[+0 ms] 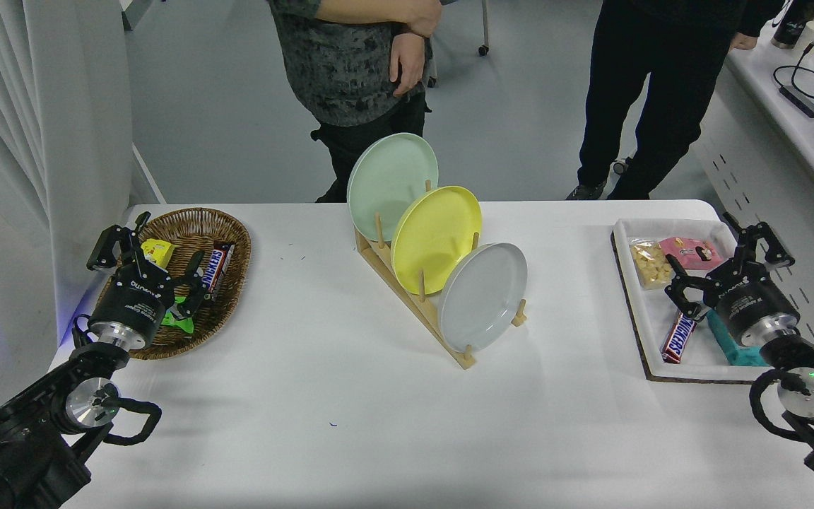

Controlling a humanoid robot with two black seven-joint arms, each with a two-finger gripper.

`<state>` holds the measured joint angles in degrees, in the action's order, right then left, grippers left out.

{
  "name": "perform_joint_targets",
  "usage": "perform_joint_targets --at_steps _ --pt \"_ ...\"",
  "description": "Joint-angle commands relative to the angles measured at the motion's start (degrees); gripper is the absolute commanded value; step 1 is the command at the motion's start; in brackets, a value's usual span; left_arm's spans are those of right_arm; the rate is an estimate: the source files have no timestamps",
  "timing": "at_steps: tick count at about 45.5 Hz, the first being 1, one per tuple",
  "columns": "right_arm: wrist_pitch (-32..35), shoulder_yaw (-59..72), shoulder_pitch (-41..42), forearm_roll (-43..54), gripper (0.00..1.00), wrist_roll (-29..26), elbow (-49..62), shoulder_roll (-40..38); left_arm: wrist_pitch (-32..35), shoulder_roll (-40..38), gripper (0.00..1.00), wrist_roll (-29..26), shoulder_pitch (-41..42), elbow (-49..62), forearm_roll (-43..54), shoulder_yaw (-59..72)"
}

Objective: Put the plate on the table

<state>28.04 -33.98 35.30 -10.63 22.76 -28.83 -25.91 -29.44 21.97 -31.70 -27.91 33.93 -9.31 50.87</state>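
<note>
plate (482,297) stands on edge in the nearest slot of the wooden rack (414,286) mid-table (322,396), face toward the near right. right gripper (721,258), jaws spread and empty, hovers over the tray (651,371), nearer than the parked, open left gripper (145,254).

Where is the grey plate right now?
In the head view the grey plate stands on edge in the nearest slot of the wooden rack at the table's middle, just in front of the yellow plate.
</note>
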Motion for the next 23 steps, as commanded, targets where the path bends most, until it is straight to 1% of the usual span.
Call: perform_joint_targets --at_steps 1,23 --pt "-0.01 -0.73 -0.14 0.00 1.00 0.01 0.09 -0.20 0.00 0.00 0.98 0.15 -0.04 0.00 -0.01 -0.07" --pt "-0.10 -0.73 -0.67 0.09 1.00 0.01 0.00 0.16 0.00 0.09 0.98 -0.12 -0.13 0.00 -0.01 -0.78"
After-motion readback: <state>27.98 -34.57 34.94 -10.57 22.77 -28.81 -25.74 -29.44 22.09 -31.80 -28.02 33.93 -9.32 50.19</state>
